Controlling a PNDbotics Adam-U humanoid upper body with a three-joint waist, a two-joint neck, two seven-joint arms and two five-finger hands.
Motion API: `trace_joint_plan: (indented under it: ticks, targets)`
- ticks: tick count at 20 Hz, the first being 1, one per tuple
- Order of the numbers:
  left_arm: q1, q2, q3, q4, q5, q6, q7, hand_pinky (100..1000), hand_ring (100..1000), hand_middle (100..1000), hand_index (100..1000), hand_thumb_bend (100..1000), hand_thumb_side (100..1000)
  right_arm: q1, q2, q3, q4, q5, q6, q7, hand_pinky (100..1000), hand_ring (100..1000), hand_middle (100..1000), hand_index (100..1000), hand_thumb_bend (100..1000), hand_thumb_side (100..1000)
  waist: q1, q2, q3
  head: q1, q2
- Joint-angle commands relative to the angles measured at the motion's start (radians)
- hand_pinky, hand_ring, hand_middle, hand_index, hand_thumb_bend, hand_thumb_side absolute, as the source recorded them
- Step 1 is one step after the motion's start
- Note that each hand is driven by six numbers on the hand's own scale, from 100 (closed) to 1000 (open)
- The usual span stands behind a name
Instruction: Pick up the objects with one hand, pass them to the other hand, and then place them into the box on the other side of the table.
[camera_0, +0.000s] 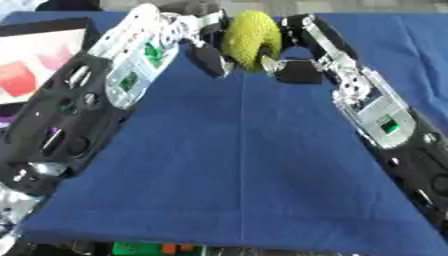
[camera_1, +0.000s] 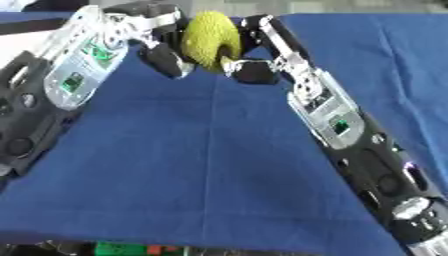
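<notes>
Blue cloth (camera_0: 236, 170) covers the whole table, a seam running down its middle, and both arms reach in over it to meet at the far end. Up there sits the prize: a yellow-green knitted ball (camera_0: 251, 40), held off the cloth between the two hands. The left hand (camera_0: 203, 37) comes in from the left, its dark fingers curled against the ball's left flank with one fingertip hanging below it. The right hand (camera_0: 296, 50) closes on the opposite side, fingertips pressed low against the ball's right flank. Both hands are touching the ball at once, so it is pinched between them. Off to the left edge, beside the left forearm, lies a box (camera_0: 39, 55) with a dark rim, pale inside, and a red shape showing in it. Along the near edge, below the cloth, small green and orange bits peek out
</notes>
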Motion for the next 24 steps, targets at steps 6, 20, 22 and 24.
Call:
trace_joint_plan:
  ticks: [6, 20, 22, 24]
  targets:
    - [-0.016, 0.011, 0.009, -0.025, -0.010, -0.001, -0.007, 748, 593, 476, 452, 100, 210, -0.012, -0.013, -0.001, -0.010, -0.005, -0.002, -0.002, 651, 492, 362, 419, 100, 100, -0.002, -0.016, 0.003, 0.006, 0.005]
    - [-0.015, 0.012, 0.005, -0.016, -0.032, -0.068, -0.115, 854, 791, 751, 827, 546, 547, -0.013, -0.014, 0.000, -0.017, -0.019, -0.023, -0.002, 642, 485, 353, 411, 121, 100, -0.001, -0.016, 0.004, 0.008, 0.005]
    - [-0.015, 0.012, 0.007, -0.016, -0.036, -0.075, -0.121, 857, 796, 756, 831, 589, 615, -0.013, -0.014, 0.000, -0.017, -0.020, -0.025, -0.001, 641, 484, 352, 410, 128, 100, -0.001, -0.016, 0.004, 0.008, 0.005]
    - [-0.014, 0.012, 0.007, -0.014, -0.044, -0.078, -0.123, 858, 799, 759, 834, 609, 662, -0.013, -0.014, 0.000, -0.015, -0.021, -0.027, 0.000, 641, 484, 352, 410, 133, 100, 0.000, -0.016, 0.004, 0.009, 0.004]
